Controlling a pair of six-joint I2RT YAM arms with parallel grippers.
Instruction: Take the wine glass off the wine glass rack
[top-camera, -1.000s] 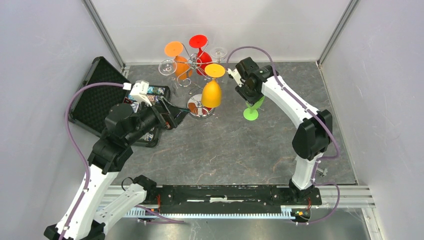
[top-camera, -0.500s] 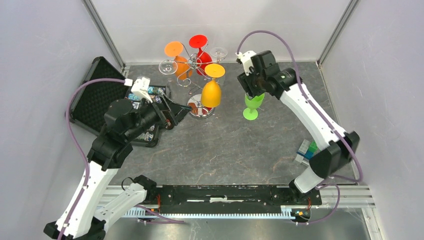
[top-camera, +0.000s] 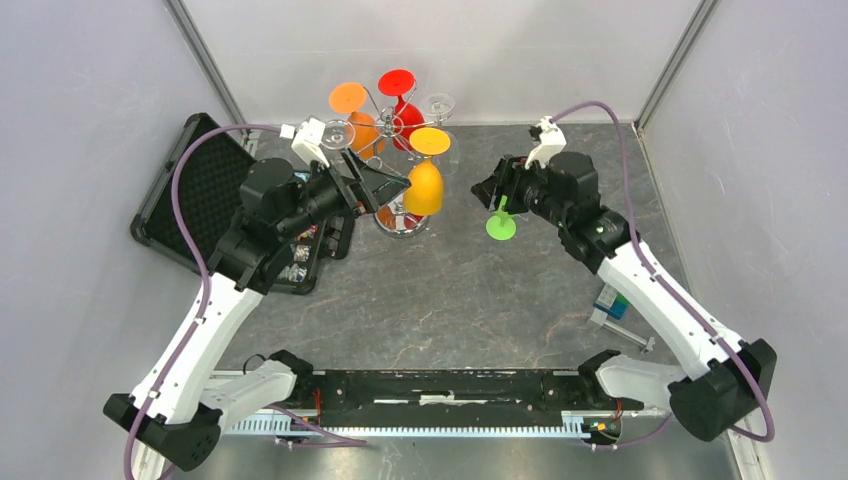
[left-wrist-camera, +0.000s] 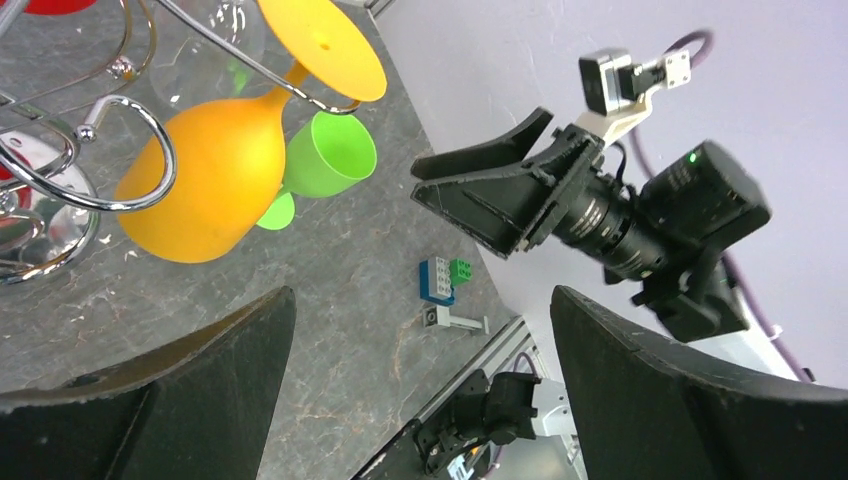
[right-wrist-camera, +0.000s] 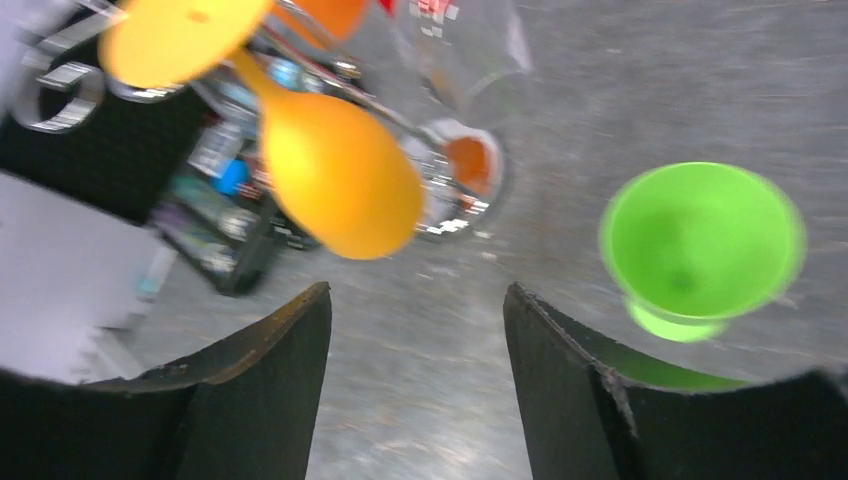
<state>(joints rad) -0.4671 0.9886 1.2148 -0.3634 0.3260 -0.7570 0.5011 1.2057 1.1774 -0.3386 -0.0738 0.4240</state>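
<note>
The chrome wine glass rack stands at the back of the table. Orange, red, clear and yellow wine glasses hang from it upside down. The yellow glass hangs nearest, and my left gripper is open just left of it, holding nothing. A green wine glass stands upright on the table, off the rack. My right gripper hovers open above and beside it. In the right wrist view the green glass sits outside the right finger. In the left wrist view the yellow glass hangs from a rack wire.
An open black case with small items lies at the left, under my left arm. A blue-and-green toy block and a small grey part lie at the right. Walls close in the back and both sides.
My right gripper opened, let go of the green glass and rose above it. My left arm swung up and toward the rack, beside the yellow glass.
</note>
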